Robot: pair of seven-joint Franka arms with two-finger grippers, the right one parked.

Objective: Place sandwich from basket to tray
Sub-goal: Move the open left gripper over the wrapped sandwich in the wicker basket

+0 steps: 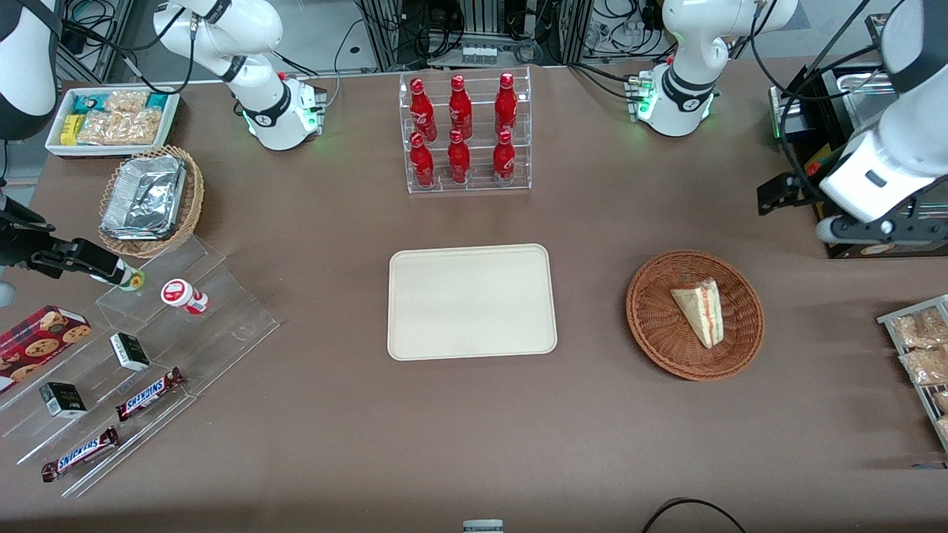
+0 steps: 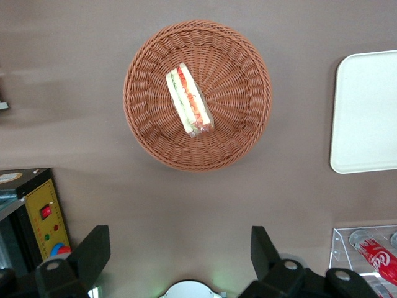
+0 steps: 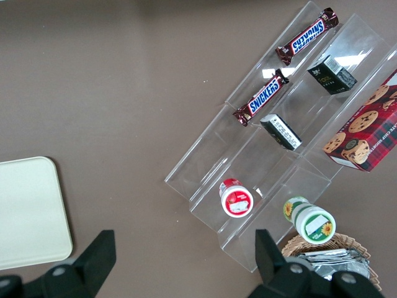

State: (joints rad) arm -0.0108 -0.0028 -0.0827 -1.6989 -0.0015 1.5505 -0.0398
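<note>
The sandwich (image 1: pixel 700 311) (image 2: pixel 189 99), a pale bread wedge with red and green filling along its cut edge, lies in the round reddish-brown wicker basket (image 1: pixel 652 318) (image 2: pixel 149 124). The cream tray (image 1: pixel 472 302) (image 2: pixel 366 112) lies flat and bare at the table's middle, beside the basket toward the parked arm's end. My left gripper (image 1: pixel 778 194) (image 2: pixel 178 239) hangs high over the table, farther from the front camera than the basket and toward the working arm's end. It is open, its black fingers (image 2: pixel 93 248) wide apart with only bare table between them.
A clear rack of red bottles (image 1: pixel 465 133) stands farther back than the tray. A black machine with a yellow panel (image 2: pixel 43 217) sits close to my gripper. A wire rack of snack bags (image 1: pixel 918 348) is at the working arm's end. A foil-filled tan basket (image 1: pixel 152 200) and acrylic steps (image 1: pixel 148 348) are at the parked arm's end.
</note>
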